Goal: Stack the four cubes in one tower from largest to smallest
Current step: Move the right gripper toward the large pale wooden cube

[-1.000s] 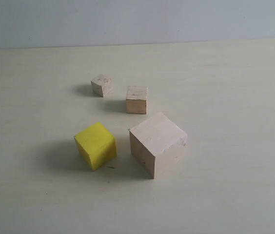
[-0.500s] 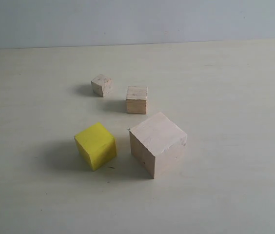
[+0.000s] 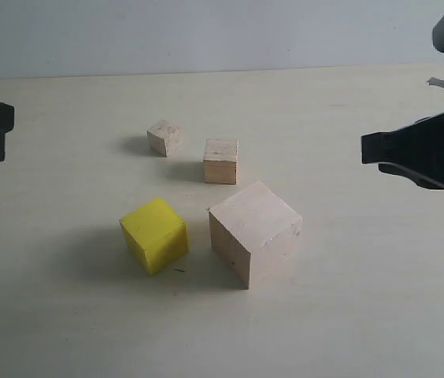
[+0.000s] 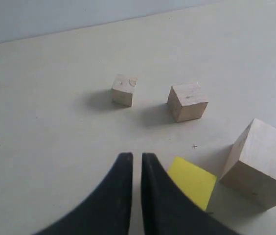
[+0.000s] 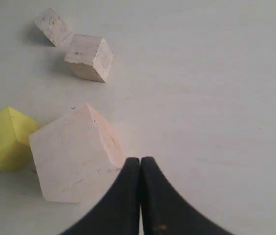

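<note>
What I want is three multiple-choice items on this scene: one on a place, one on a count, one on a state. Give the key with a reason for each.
1. In the exterior view, where is the yellow cube?
A) left of the large wood cube, on the table
B) on top of it
C) held in the air

2. How many cubes are bare wood?
A) two
B) three
C) four

3. How is the right end effector?
A) wide open
B) shut on a cube
C) shut, holding nothing

Key:
1 A: it rests on the table beside the large one, apart from it.
2 B: the large one, the small cube and the smallest cube.
3 C: its fingers meet with nothing between them.
</note>
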Robot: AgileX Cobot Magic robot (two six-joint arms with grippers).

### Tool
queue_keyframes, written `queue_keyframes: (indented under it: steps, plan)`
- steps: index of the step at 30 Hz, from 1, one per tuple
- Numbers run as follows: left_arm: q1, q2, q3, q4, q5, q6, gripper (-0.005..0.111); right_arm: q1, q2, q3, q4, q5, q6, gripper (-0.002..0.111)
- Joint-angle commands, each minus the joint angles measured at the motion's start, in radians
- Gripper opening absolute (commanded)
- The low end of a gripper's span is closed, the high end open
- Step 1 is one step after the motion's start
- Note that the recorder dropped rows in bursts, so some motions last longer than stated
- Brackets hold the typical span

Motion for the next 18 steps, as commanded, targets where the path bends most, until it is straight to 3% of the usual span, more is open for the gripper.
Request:
queue_keyframes:
  steps: [1,6,9,12,18]
  plan:
    - [-0.005,0.002,-0.009,-0.031,0.011,-0.011,0.010,0.002,0.006,-0.005,0.020,-0.068,-0.004,0.000]
    - [-0.005,0.002,-0.009,-0.069,0.108,-0.011,0.010,0.002,0.032,-0.005,0.030,-0.109,-0.144,0.001]
    - [-0.005,0.002,-0.009,-0.069,0.157,0.000,0.010,0.002,0.058,-0.005,0.110,-0.109,-0.262,0.010]
    - [-0.005,0.002,-0.009,-0.067,0.179,0.023,0.010,0.002,0.093,-0.005,0.334,-0.100,-0.435,0.027]
    - [-0.005,0.002,-0.009,-0.067,0.186,0.029,0.010,0.002,0.160,-0.005,0.723,-0.070,-0.965,0.069]
